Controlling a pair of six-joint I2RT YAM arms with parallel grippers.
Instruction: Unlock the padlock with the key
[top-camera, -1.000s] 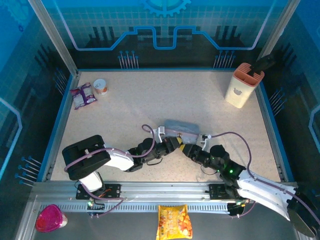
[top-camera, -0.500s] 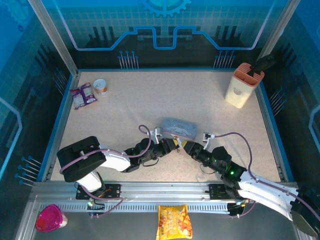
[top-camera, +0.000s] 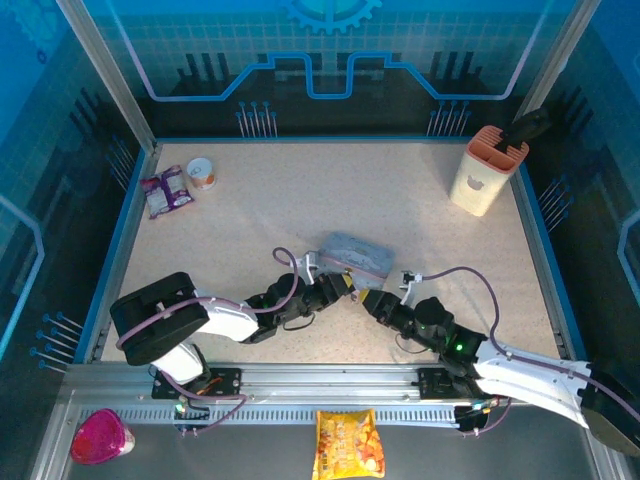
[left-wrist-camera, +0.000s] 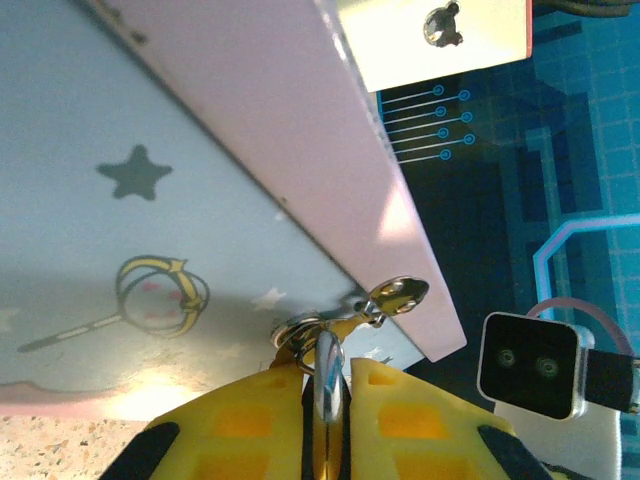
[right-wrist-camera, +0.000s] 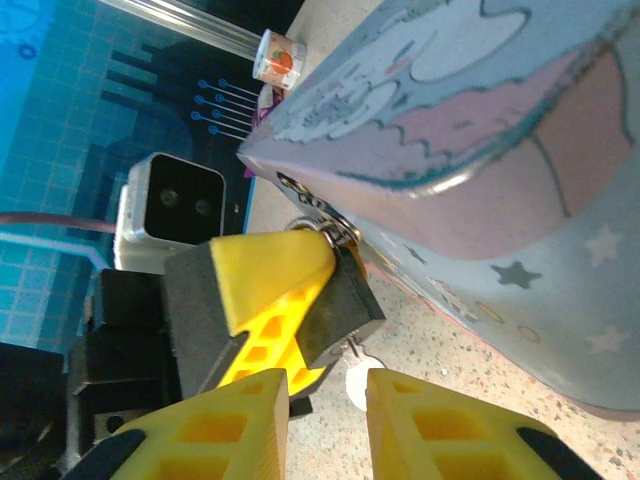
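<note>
Lower centre of the top view, beside the tin (top-camera: 358, 258): the left gripper (left-wrist-camera: 326, 378) is clenched on the padlock (right-wrist-camera: 345, 300). The key (right-wrist-camera: 361, 383) hangs just below it. The right gripper (right-wrist-camera: 335, 430) has its 2 fingers spread around the key's head. Likely next: pinch the head, then turn.

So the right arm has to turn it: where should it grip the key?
Grip the key by its round head, which sticks out of the padlock toward the open right gripper. Come straight on, along the shaft, closing on the head's flat faces; the left gripper holds the padlock.
</note>
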